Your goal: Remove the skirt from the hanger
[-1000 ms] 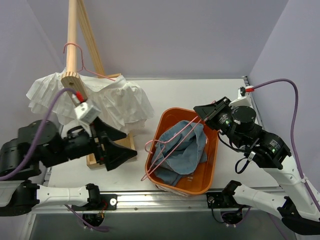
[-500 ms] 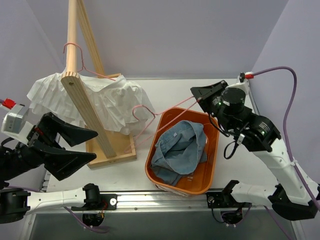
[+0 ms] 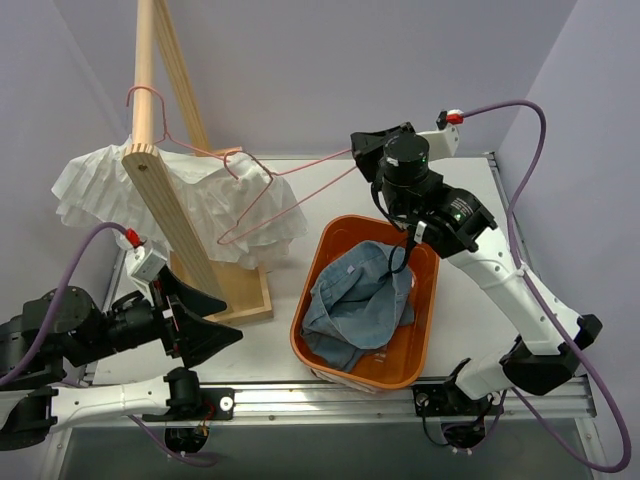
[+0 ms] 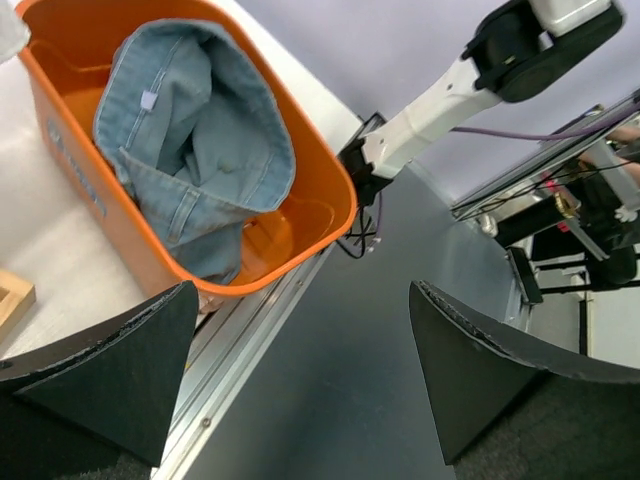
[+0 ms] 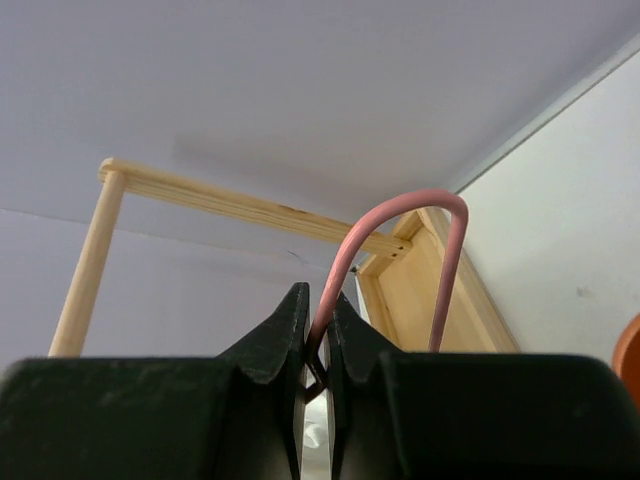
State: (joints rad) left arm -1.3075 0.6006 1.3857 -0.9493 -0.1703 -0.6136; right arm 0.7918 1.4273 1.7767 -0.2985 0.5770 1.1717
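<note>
1. Right gripper (image 5: 315,312), pinched tight on the hanger (image 5: 418,195) wire, now carries it from over the basket (image 3: 422,310) toward 10 o'clock.
2. Skirt (image 3: 360,295) lies freed in that basket, at 5 o'clock.
3. Left gripper (image 4: 302,300) gapes wide, empty.

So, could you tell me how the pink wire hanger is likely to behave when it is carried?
The pink wire hanger looks thin, so probably light and slightly springy. The right tool pinches only one end, so it may pivot or swing. Its open hook might snag the white crinkled fabric.
</note>
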